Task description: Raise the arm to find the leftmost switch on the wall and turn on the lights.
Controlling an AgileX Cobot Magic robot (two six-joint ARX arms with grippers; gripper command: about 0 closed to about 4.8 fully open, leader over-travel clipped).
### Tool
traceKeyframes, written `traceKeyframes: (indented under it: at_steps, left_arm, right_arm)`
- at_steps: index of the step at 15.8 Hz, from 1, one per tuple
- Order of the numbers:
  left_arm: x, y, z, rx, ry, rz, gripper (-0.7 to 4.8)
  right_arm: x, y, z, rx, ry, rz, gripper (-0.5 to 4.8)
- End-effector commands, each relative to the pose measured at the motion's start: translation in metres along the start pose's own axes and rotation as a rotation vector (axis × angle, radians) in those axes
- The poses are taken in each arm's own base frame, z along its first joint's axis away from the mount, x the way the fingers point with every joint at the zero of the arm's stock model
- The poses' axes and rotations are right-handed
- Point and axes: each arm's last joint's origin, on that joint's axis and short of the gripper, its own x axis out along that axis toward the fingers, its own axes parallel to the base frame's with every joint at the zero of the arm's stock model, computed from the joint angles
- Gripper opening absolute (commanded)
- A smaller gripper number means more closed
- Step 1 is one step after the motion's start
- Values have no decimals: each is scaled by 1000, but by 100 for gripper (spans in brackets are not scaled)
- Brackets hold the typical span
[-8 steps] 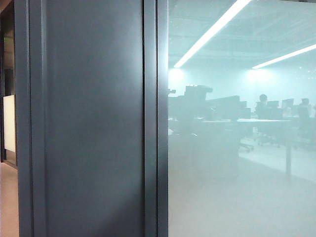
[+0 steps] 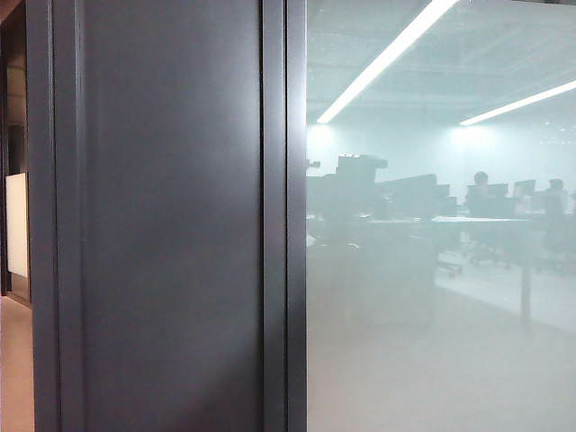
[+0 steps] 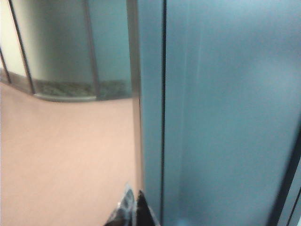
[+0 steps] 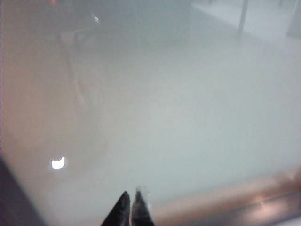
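Since half a second ago we find nothing moved in the exterior view: one dark matte wall panel [image 2: 171,225], one vertical metal post [image 2: 286,216] and one frosted glass pane [image 2: 432,342] sit as before. Two long ceiling light strips [image 2: 387,56] glow behind the pane, above hazy desks [image 2: 468,221]. We cannot make out the arm in the exterior view. The left gripper [image 3: 133,210] points its two dark fingertips, pressed nearly together and holding nothing, at the smooth grey post edge above a pinkish floor [image 3: 66,155]. The right gripper [image 4: 132,206] likewise shows two tips almost touching, empty, aimed at the milky glass, where one small bright spot [image 4: 58,163] shines
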Motion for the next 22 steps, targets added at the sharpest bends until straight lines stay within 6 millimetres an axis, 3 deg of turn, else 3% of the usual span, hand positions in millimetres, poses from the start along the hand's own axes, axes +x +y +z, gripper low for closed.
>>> traceKeyframes:
  at_steps: [1,6,9,12,18,22]
  left_arm:
    - [-3,1,23,-58,-222,0,-5]
    - [-20,0,85,-46,-346,-60,-6]
    - [-32,0,132,-41,-317,-91,-6]
    - [-37,1,182,-29,-387,-91,-5]
    - [-8,-1,246,-11,-361,-235,-5]
    - [17,-1,299,-2,-407,-328,-5]
  right_arm:
    - [-5,2,29,67,-262,38,22]
    - [-35,4,89,123,-461,67,22]
    - [-44,6,120,110,-384,57,22]
    - [-50,11,172,101,-427,115,22]
    - [-49,22,286,44,-420,216,22]
    - [-47,28,333,15,-482,283,22]
